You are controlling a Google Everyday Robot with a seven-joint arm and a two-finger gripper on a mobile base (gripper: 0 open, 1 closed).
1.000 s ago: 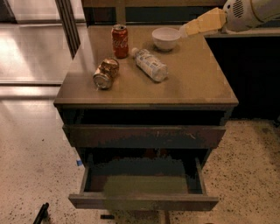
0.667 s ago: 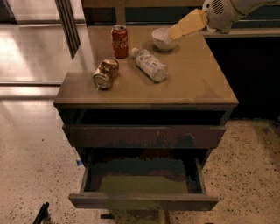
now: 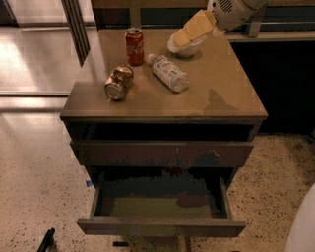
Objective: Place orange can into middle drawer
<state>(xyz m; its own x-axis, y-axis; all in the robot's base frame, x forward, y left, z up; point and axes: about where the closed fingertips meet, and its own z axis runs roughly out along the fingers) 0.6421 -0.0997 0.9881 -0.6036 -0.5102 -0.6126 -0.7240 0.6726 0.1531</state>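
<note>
Orange can (image 3: 118,83) lying well apart from gripper (image 3: 178,40) above bowl (image 3: 190,51).

My gripper (image 3: 179,37), in the upper right of the frame, covers part of the white bowl (image 3: 191,50); my arm (image 3: 236,10) runs off the top edge. The back of the middle drawer (image 3: 162,227) is lost in shadow.

This looks like an office or lab common area, not a home: speckled terrazzo floor (image 3: 34,187), a metal-framed glass partition (image 3: 76,24) at the far left, and a dark counter (image 3: 278,37) along the right beside a wooden drawer cabinet (image 3: 231,98). The robot's gripper (image 3: 179,38) hangs over the cabinet's far right part.
</note>
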